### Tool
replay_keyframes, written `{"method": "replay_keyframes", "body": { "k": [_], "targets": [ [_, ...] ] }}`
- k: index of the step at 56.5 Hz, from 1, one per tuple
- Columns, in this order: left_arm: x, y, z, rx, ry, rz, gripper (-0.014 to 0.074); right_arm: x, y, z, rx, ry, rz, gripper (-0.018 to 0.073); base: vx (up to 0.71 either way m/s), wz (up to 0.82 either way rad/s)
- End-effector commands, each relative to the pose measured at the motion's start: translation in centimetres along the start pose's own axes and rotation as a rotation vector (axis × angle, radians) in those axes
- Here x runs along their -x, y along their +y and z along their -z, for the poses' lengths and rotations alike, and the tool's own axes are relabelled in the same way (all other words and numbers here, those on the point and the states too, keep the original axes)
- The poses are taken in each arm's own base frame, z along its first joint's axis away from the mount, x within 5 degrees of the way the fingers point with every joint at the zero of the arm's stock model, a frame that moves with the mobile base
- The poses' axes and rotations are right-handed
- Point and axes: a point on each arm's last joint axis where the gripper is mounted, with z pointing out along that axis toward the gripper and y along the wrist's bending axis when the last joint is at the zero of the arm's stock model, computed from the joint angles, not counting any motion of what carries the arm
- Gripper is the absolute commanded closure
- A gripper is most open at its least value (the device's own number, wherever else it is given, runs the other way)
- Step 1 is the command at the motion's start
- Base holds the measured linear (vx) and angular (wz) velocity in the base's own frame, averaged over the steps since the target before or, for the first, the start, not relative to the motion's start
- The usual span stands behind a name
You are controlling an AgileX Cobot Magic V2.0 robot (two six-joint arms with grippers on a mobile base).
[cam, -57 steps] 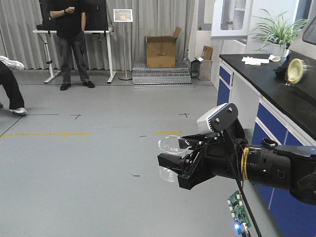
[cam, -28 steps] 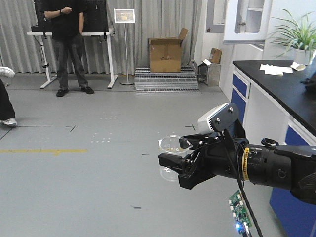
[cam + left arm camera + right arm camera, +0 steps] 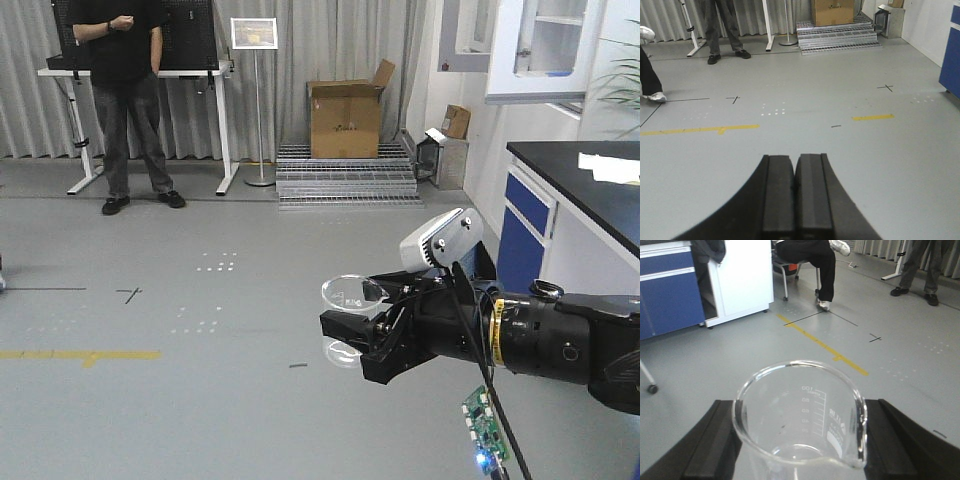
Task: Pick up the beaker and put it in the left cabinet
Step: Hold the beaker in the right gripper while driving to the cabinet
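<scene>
We are pinching the beaker point(image 3: 800, 410) upright between the fingers point(image 3: 710, 445) of our right gripper point(image 3: 348, 325) above the floor point(image 3: 200, 300), while the fingers point(image 3: 777, 195) of our left gripper point(image 3: 794, 185) are pressing together.

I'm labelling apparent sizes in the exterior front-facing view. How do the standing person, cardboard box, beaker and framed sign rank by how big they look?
Largest to smallest as they look:
1. standing person
2. cardboard box
3. beaker, which comes close to the box only because it is nearest the camera
4. framed sign
</scene>
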Motion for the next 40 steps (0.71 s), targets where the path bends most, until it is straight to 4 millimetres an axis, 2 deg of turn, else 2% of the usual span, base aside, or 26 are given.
{"method": "replay_keyframes", "body": {
  "k": [1, 40],
  "targets": [
    [1.12, -0.18, 0.26, -0.023, -0.108, 0.005, 0.0593, 2.40, 0.33, 1.21, -0.005, -0.086, 0.005, 0.0340, 0.76, 0.01],
    [1.12, -0.18, 0.26, -0.023, -0.109, 0.005, 0.0593, 2.41, 0.35, 1.21, -0.003, -0.087, 0.005, 0.0340, 0.76, 0.01]
  ]
}}
